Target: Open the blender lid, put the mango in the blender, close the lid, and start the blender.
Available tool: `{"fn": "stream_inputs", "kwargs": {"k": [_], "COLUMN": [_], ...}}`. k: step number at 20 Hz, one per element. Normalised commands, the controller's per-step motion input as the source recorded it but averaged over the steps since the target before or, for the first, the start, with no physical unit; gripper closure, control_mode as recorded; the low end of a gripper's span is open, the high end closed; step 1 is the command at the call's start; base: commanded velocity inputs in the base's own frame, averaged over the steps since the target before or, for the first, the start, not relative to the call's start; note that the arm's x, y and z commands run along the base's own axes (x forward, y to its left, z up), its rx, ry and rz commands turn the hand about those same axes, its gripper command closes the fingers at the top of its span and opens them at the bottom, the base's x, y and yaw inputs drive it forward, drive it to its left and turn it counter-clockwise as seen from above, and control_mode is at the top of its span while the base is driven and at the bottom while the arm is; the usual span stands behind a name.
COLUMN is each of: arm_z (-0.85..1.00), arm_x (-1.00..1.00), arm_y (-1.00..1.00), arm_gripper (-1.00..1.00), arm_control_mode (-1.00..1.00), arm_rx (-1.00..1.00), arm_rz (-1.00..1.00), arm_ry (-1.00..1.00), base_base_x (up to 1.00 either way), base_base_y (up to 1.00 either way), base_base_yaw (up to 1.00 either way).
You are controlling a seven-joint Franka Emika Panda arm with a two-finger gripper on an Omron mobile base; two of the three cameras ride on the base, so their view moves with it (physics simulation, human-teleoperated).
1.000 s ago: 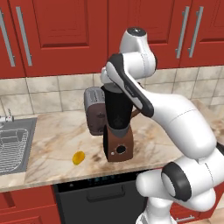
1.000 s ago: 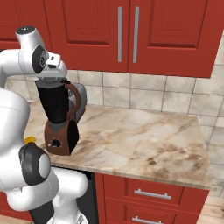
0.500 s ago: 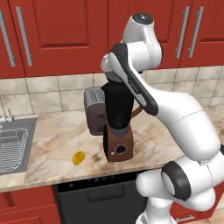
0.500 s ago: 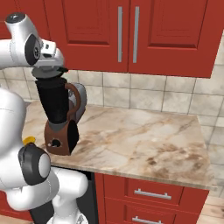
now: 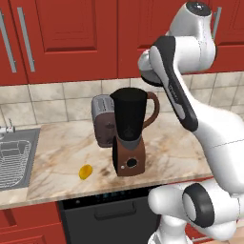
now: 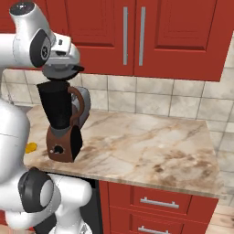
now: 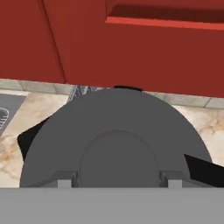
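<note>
With its fingers clamped on the lid's (image 6: 61, 69) centre knob, the gripper (image 7: 116, 181) holds the lid just above the blender (image 5: 129, 135), leaving the jar's mouth free for the mango (image 5: 85, 172), which lies on the counter (image 6: 151, 146) beside the base.

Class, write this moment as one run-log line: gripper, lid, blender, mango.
gripper: shut on lid | lid: lifted clear above jar | blender: open, on counter | mango: on counter, left of blender
</note>
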Motion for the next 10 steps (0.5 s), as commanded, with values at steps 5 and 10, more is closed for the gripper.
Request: {"fn": "stream_inputs", "kwargs": {"k": [5,10], "arm_z": [-0.54,-0.85], "arm_x": [-0.43,-0.08], "arm_y": [-1.00,-1.00], "arm_gripper": [1.00,1.00], "arm_control_mode": [-1.00,-1.00], "arm_rx": [0.07,0.01], "arm_rz": [-0.07,-0.08], "arm_ry": [0.01,0.09], "base_base_x": [0.00,0.00], "base_base_y": [0.00,0.00], "base_base_yaw": [0.00,0.00]}}
